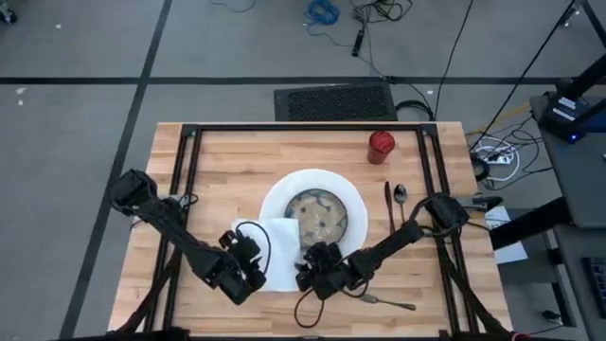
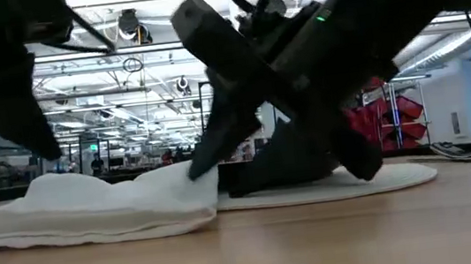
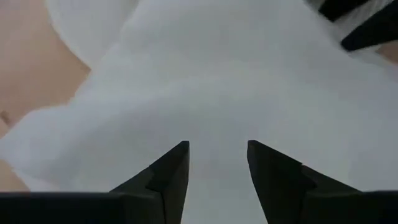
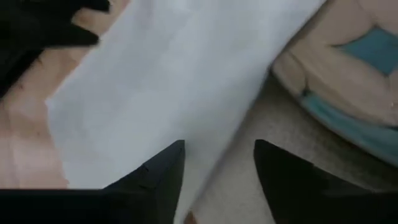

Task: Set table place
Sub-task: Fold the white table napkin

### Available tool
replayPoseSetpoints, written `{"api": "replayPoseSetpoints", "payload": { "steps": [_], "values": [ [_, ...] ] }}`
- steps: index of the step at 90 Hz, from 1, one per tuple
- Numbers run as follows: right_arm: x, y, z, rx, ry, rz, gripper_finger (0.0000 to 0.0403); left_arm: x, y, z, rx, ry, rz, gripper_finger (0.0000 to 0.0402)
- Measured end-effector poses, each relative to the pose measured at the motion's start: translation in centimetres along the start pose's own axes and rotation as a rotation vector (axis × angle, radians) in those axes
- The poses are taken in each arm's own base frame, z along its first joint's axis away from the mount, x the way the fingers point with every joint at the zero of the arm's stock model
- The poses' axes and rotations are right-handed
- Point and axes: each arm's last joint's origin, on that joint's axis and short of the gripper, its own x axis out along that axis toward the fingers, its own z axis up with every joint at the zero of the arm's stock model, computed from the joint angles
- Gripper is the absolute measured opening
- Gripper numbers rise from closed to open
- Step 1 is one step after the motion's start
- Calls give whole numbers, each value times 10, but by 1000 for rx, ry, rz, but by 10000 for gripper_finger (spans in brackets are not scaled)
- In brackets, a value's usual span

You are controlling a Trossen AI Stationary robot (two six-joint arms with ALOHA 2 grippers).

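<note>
**Both grippers down on the napkin at the plate's edge**

No brand, label or writing can be read anywhere here. The table [image 1: 227,161] is pale butcher-block planking under black metal rails. Near its middle sits the round white plate [image 1: 355,201], and on it a speckled grey-green bowl [image 1: 318,213]. The white cloth napkin [image 1: 282,248] is soft and folded, lying partly over the plate's near-left rim and partly on the wood; at table height it shows as a thick, rumpled stack.

The left gripper [image 1: 254,275] is over the napkin's near-left part, fingers [image 3: 168,174] spread above the cloth. The right gripper [image 1: 311,275] is at the napkin's right edge, jaws apart, straddling that edge by the bowl.

A small red cup [image 1: 381,146] stands upright toward the far right. A slim metal knife [image 1: 388,204] and spoon [image 1: 401,197] lie side by side right of the plate; the fork [image 1: 390,303] lies near the front edge.
</note>
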Motion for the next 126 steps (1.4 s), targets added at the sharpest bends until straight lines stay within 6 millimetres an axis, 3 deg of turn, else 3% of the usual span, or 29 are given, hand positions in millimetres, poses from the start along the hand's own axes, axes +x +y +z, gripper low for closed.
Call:
{"api": "replayPoseSetpoints", "payload": {
  "steps": [20, 52, 73, 108, 126],
  "values": [
    [4, 6, 6, -12, -25, 61, 245, -3, 1, -9, 17, 33, -8, 148],
    [14, 2, 19, 29, -12, 66, 220, -21, 1, -22, 47, 23, -52, 148],
    [15, 3, 20, 37, 8, 82, 167, -25, 0, -26, 52, -12, -58, 148],
    [7, 12, 23, -95, 89, 88, 16, -26, 0, -29, 57, -13, -59, 148],
    [0, 36, 33, -240, 132, 93, 1, -25, 1, -27, 55, -15, -55, 148]
  ]
}}
